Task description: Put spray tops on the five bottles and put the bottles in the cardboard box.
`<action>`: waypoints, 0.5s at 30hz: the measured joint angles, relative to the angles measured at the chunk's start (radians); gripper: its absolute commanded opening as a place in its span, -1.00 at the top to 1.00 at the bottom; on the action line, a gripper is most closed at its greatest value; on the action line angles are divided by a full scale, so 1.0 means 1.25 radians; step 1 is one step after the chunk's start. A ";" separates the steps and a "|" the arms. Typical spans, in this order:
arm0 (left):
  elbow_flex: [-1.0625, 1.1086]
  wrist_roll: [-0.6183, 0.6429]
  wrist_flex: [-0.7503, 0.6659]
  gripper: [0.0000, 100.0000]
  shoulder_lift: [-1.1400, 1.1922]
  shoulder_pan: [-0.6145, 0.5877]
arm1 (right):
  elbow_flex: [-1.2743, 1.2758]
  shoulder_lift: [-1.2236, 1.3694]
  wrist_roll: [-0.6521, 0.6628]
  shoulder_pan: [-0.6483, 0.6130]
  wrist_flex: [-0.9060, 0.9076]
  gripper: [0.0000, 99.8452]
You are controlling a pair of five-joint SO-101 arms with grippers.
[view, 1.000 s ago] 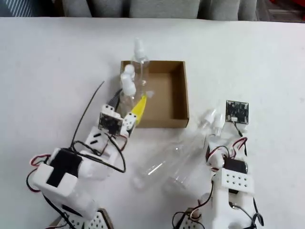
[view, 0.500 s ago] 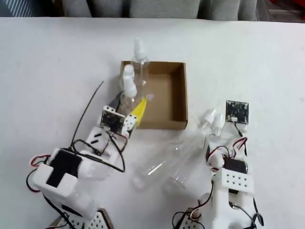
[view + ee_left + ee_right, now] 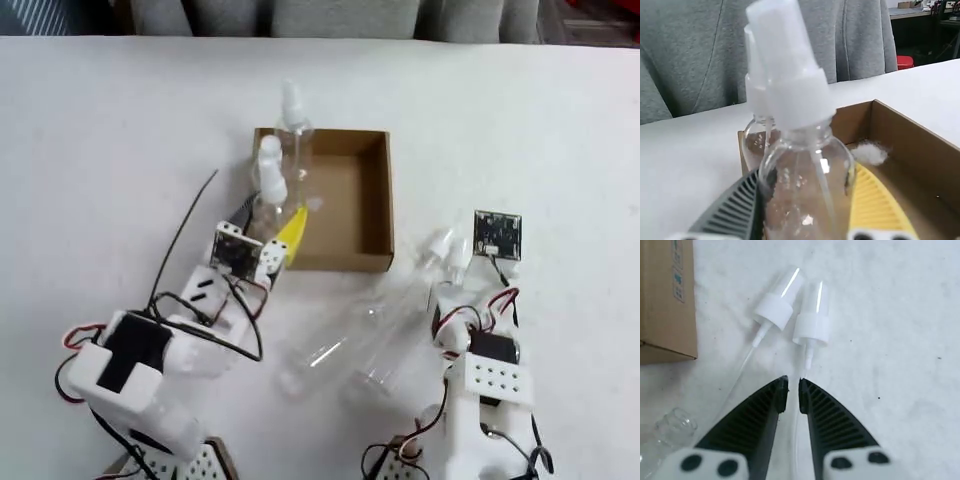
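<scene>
Left pincer [image 3: 807, 210] clamped on capped bottle [image 3: 805, 165] at near-left corner of cardboard box [image 3: 377, 200], right pincer [image 3: 789, 385] almost closed, just near of two loose spray tops [image 3: 812, 322] on counter [image 3: 900, 365].

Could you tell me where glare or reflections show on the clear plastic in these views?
High view: thin highlights outline the lying bottles against the white table. Left wrist view: glints speckle the gripped bottle. Right wrist view: bright streaks cross both spray tops.
</scene>
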 measured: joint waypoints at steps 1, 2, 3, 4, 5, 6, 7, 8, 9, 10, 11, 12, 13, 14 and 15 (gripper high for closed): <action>0.000 0.000 0.000 0.96 0.000 0.000 | 0.000 0.000 0.000 0.000 0.000 0.97; 0.000 0.000 0.000 0.95 0.000 0.000 | 0.000 0.000 0.000 0.000 0.000 0.97; 0.000 0.000 0.000 0.93 0.000 0.000 | 0.000 0.000 0.000 0.000 0.000 0.97; 0.000 0.000 0.000 0.89 0.000 0.000 | 0.000 0.000 0.000 0.000 0.000 0.97; 0.000 0.000 0.000 0.84 0.000 0.000 | 0.000 0.000 0.000 0.000 0.000 0.97; 0.000 0.000 0.000 0.80 0.000 0.000 | 0.000 0.000 0.000 0.000 0.000 0.97; 0.000 0.000 0.000 0.77 0.000 0.000 | 0.000 0.000 0.000 0.000 0.000 0.97; 0.000 0.000 0.000 0.76 0.000 0.000 | 0.000 0.000 0.000 0.000 0.000 0.97; 0.000 0.000 0.000 0.76 0.000 0.000 | 0.000 0.000 0.000 0.000 0.000 0.97; 0.000 0.000 0.000 0.76 0.000 0.000 | 0.000 0.000 0.000 0.000 0.000 0.97; 0.000 0.000 0.000 0.76 0.000 0.000 | 0.000 0.000 0.000 0.000 0.000 0.97; 0.000 0.000 0.000 0.76 0.000 0.000 | 0.000 0.000 0.000 0.000 0.000 0.97; 0.000 0.000 0.000 0.75 0.000 0.000 | 0.000 0.000 0.000 0.000 0.000 0.97; 0.000 0.000 0.000 0.75 0.000 0.000 | 0.000 0.000 0.000 0.000 0.000 0.97; 0.000 0.000 0.000 0.75 0.000 0.000 | 0.000 0.000 0.000 0.000 0.000 0.97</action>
